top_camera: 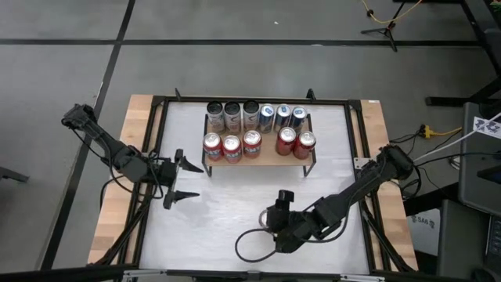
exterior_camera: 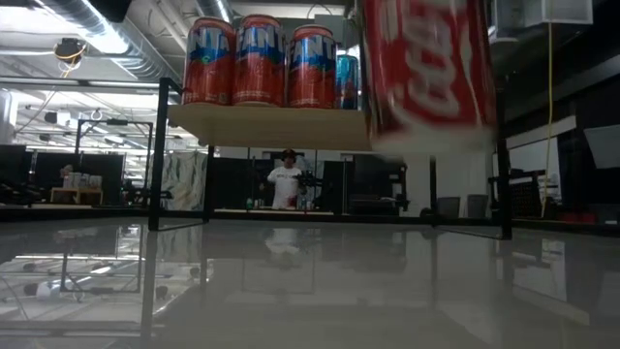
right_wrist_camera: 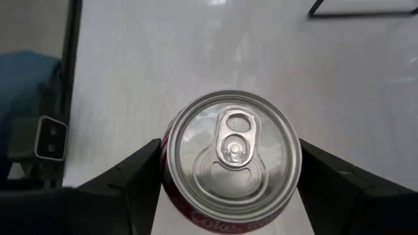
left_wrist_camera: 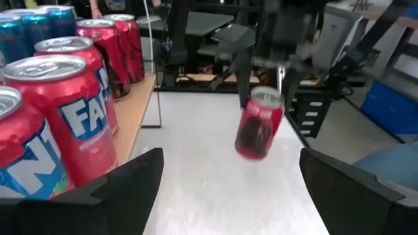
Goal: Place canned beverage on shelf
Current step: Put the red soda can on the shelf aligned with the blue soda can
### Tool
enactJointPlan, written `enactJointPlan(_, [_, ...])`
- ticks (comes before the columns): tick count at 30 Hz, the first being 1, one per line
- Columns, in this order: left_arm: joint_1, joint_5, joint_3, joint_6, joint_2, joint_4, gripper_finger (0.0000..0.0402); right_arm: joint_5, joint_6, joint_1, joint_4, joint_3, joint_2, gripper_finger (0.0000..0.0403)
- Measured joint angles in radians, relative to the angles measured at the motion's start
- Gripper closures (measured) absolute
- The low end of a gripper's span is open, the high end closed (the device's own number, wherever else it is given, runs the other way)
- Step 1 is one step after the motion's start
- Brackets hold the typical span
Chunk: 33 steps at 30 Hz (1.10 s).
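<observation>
The shelf point(top_camera: 266, 160) stands at the far middle of the table and carries several cans: red ones in its front row point(top_camera: 232, 146), dark and blue ones behind. Its wood top also shows in the low view point(exterior_camera: 271, 126). My right gripper point(top_camera: 280, 210) hovers near the table's front right of centre, shut on a red canned beverage point(right_wrist_camera: 232, 147). The beverage hangs above the tabletop point(exterior_camera: 426, 68) and also shows in the left wrist view point(left_wrist_camera: 259, 124). My left gripper point(top_camera: 178, 180) stands open at the table's left, fingers point(left_wrist_camera: 140, 173) pointing toward the right with nothing between them. My right gripper pinches the canned beverage's side wall just under the top rim point(right_wrist_camera: 168, 163) between its two fingers point(right_wrist_camera: 130, 179), on opposite sides. The fingers come slanting down from above. The can is lifted clear of the table, slightly tilted, with its tab end up.
A black metal frame point(top_camera: 156, 141) borders the white tabletop. A dark cable loop point(top_camera: 250, 244) hangs from my right arm. The shelf's front row has a gap point(top_camera: 269, 149) between red cans. A person point(exterior_camera: 286, 179) stands in the room beyond.
</observation>
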Motion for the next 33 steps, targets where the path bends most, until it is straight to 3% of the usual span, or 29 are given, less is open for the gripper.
enactJointPlan(9, [0.012, 0.002, 0.000, -0.007, 0.041, 0.001, 0.0050, 0.043, -0.134, -0.028, -0.019, 0.000, -0.152, 0.0119])
enactJointPlan(17, [0.012, 0.002, 0.000, -0.008, 0.065, 0.003, 0.0050, 0.032, -0.280, -0.142, -0.056, 0.001, -0.260, 0.0117])
enactJointPlan(29, [0.012, 0.002, 0.000, -0.009, 0.101, 0.033, 0.0050, -0.149, -0.461, -0.381, -0.062, 0.001, -0.298, 0.0116])
enactJointPlan(33, [0.012, 0.002, 0.000, -0.009, 0.111, 0.033, 0.0050, -0.165, -0.493, -0.432, -0.075, 0.001, -0.298, 0.0116])
